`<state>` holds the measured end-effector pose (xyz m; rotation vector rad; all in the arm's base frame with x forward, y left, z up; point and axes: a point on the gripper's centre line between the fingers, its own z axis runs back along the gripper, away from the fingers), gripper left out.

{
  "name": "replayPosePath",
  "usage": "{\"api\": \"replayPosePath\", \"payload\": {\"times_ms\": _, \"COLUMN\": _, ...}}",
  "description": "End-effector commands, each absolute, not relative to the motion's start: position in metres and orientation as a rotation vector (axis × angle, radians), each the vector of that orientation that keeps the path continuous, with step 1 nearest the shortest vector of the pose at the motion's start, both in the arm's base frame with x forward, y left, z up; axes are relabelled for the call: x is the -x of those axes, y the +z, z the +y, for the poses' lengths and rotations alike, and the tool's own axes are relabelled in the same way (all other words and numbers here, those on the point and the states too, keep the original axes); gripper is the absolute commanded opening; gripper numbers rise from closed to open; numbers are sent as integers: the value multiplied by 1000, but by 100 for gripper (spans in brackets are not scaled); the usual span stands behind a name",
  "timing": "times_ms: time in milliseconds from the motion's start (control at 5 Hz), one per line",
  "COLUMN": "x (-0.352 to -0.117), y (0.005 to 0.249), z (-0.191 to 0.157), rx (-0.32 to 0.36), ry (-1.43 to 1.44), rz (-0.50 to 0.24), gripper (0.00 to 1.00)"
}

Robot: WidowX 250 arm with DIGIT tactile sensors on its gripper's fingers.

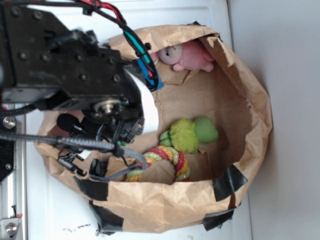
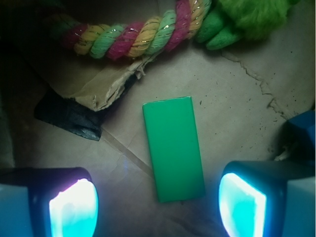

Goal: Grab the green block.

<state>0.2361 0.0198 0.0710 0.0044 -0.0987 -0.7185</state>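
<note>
In the wrist view the gripper (image 2: 158,205) hangs with its two fingers spread wide, one glowing pad (image 2: 74,210) at the lower left of the picture and the other at the lower right, nothing held between them. The green block (image 2: 174,148) lies flat on the brown paper floor (image 2: 237,98) in the gap between the fingers, its near end roughly level with the fingertips and its far end reaching ahead of them. It sits slightly tilted (its long side leans a little off the line straight ahead of the gripper) and touches neither pad.

Ahead of the gripper, beyond the block, a twisted rope toy (image 2: 133,34) in pink, yellow and green runs across the top of the view. To the front right, past the rope's end, is a fuzzy lime-green plush toy (image 2: 247,19). To the front left of the block a torn paper flap lies over a piece of black tape (image 2: 69,118). Just beside the right finger, a blue thing (image 2: 302,131) shows at the edge of the picture, too cut off to tell its shape.

From outside, the arm (image 1: 65,65) reaches down into a crumpled paper bag (image 1: 250,100) patched with black tape; the gripper itself is hidden behind the arm there. A pink plush toy (image 1: 192,56) rests against the bag's far wall.
</note>
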Motion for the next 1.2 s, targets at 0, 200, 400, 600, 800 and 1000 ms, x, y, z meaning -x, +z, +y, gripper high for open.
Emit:
{"api": "replayPosePath", "payload": {"times_ms": 0, "x": -241, "y": 83, "z": 15, "rx": -25, "ry": -719, "rz": -135, "gripper": 100}}
{"api": "replayPosePath", "payload": {"times_ms": 200, "x": -247, "y": 58, "z": 10, "rx": -75, "ry": -709, "rz": -113, "gripper": 100}}
{"api": "replayPosePath", "payload": {"times_ms": 400, "x": -252, "y": 56, "z": 10, "rx": -72, "ry": -702, "rz": -111, "gripper": 100}}
{"api": "replayPosePath", "payload": {"times_ms": 600, "x": -257, "y": 49, "z": 8, "rx": -79, "ry": -705, "rz": -101, "gripper": 100}}
{"api": "replayPosePath", "payload": {"times_ms": 800, "x": -255, "y": 48, "z": 6, "rx": -78, "ry": -716, "rz": -103, "gripper": 100}}
{"api": "replayPosePath", "payload": {"times_ms": 1000, "x": -244, "y": 46, "z": -1, "rx": -88, "ry": -744, "rz": -99, "gripper": 100}}
